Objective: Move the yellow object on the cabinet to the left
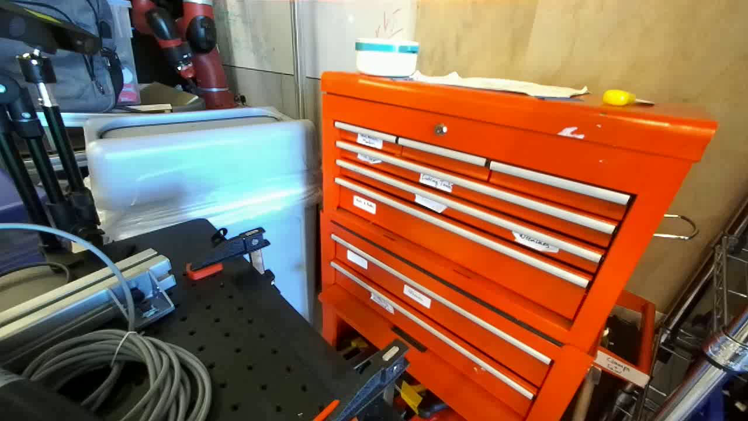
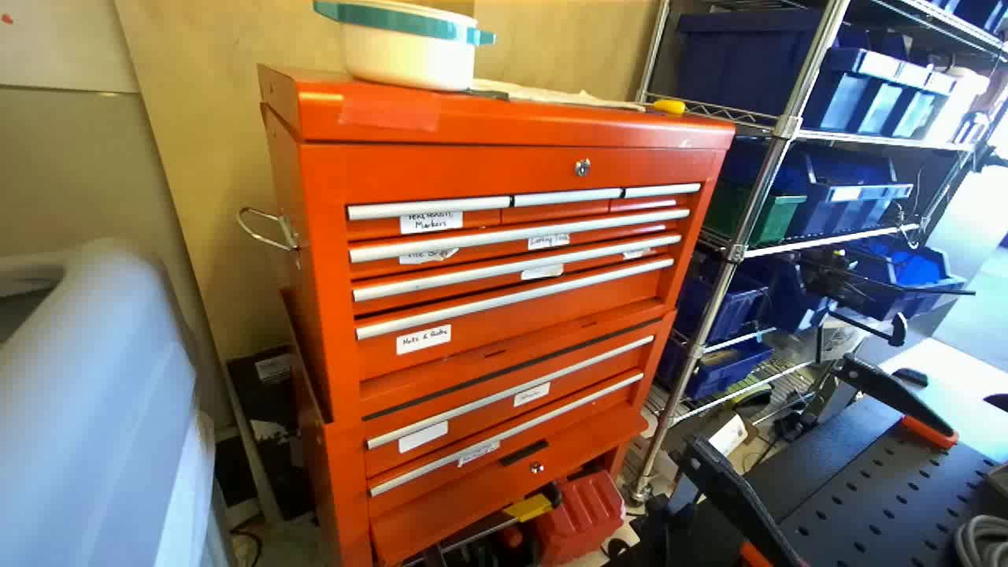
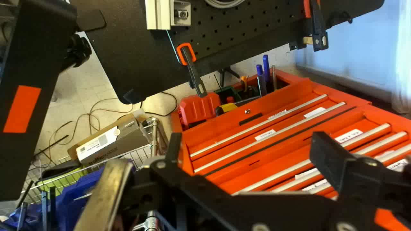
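Yellow-handled tool (image 1: 617, 97) rests atop tool chest (image 1: 444, 251), ungrasped; end effector (image 3: 249, 141) spread wide, empty. Grasp, leftward move and release apparently remain.

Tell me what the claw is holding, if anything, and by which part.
Nothing: the claw is open, and the yellow object lies on the cabinet.

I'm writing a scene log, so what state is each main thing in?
Large orange metal tool cabinet: visible drawers shut
Small yellow rounded object: lying on the cabinet, ungrasped
Round white tub with teal band: upright
Thin pale sheet: lying wrinkled
Thin grey cable: coiled
Black pincer: open
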Motion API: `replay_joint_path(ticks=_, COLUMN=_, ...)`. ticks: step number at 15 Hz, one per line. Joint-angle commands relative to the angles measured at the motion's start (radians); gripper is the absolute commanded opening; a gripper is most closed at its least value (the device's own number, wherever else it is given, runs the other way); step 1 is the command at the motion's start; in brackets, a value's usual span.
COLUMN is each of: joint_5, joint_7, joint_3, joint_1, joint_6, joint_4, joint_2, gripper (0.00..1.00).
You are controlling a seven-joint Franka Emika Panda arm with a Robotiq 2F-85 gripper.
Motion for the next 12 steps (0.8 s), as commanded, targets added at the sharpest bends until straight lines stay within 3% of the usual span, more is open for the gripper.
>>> replay_joint_path(ticks=1, joint_5=0.009, joint_7=-0.008, joint_3=0.011, joint_1=-0.013, joint_6=-0.002, joint_4=0.002, joint_2=0.003, gripper=1.0)
replay_joint_path(ticks=7, joint_5=0.009, joint_7=-0.008, joint_3=0.011, joint_1=-0.013, joint_6=-0.002, joint_4=0.002, joint_2=0.003, gripper=1.0)
replay_joint_path(ticks=12, joint_5=0.05, joint_7=0.069, joint_3=0.044, joint_1=0.019, joint_6=0.165, joint_4=0.07, joint_2=0.166, gripper=1.0)
